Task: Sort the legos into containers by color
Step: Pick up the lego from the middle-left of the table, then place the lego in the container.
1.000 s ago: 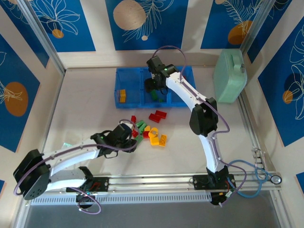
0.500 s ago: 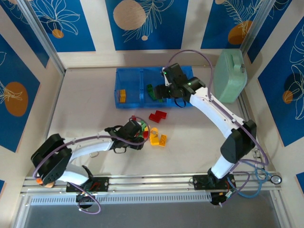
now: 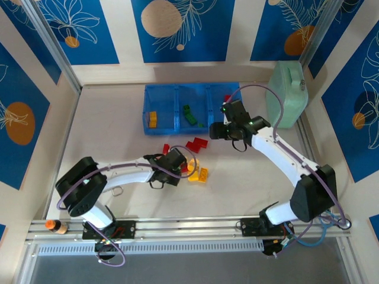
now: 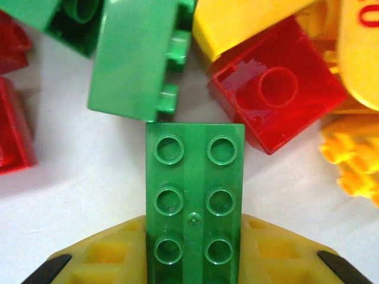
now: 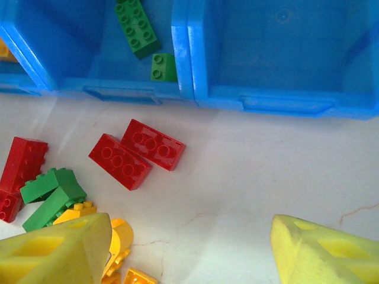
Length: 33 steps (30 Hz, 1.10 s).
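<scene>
Legos: loose heap of red, green and yellow-orange bricks at mid-desk, between the front edge and the blue tray. Left gripper: clenched on one green brick, studs up, at the heap's left side. Right gripper: jaws spread, nothing between them, over the desk just before the tray. Tray, along the far edge: yellow-orange brick in the left compartment, green bricks in the middle, red brick in the right.

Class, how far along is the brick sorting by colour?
Done: a yellow brick lies in the tray's left compartment, green bricks in the middle one. In hand: the left gripper is shut on a long green brick; the right gripper is open, empty. Left: the two red bricks and the mixed pile on the table.
</scene>
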{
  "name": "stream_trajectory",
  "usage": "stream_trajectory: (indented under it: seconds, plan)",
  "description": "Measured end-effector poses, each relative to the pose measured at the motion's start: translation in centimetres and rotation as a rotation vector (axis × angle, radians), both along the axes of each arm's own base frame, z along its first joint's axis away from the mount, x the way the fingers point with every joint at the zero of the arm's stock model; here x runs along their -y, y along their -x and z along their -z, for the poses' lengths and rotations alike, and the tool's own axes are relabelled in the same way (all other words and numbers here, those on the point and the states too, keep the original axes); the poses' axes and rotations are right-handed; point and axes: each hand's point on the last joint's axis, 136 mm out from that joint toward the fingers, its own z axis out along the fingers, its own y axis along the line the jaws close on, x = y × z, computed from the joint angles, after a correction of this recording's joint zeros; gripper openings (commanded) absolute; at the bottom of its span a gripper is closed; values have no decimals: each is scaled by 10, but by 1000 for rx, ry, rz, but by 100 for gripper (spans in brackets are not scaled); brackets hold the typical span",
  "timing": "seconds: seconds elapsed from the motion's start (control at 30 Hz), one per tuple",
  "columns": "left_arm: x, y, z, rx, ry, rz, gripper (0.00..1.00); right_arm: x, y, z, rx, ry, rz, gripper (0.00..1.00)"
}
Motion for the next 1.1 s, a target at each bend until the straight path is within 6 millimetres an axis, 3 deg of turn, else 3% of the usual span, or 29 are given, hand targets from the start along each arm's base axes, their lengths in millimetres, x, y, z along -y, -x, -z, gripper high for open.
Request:
stream_trajectory:
  seconds: [0.13,0.23,0.4,0.5,0.57,0.67,0.87,0.9,1.0,1.1]
  plan:
    - [8,-3,-19,25,17,18,28,8,13,12,-7,-30,26,70]
    - [21,-20,-55,84,53,29,27,15,30,36,-61,-26,44,69]
    - [53,-80,-138,244,180,22,27,22,54,70,-147,-16,64,69]
    - [65,-124,-164,305,207,0,27,23,63,73,-151,-22,65,69]
    - [72,-155,-167,322,205,-15,26,22,67,68,-136,-35,65,69]
    - [78,-193,-154,323,170,-27,26,23,71,60,-109,-55,68,69]
    - [85,-248,-125,303,105,-34,29,27,81,55,-92,-68,65,69]
    - [86,-253,-122,302,99,-33,32,27,83,55,-93,-69,66,69]
    - [87,-266,-121,309,78,-20,59,26,87,56,-93,-66,59,70]
    - [88,-273,-129,322,71,-15,69,22,89,57,-89,-52,43,71]
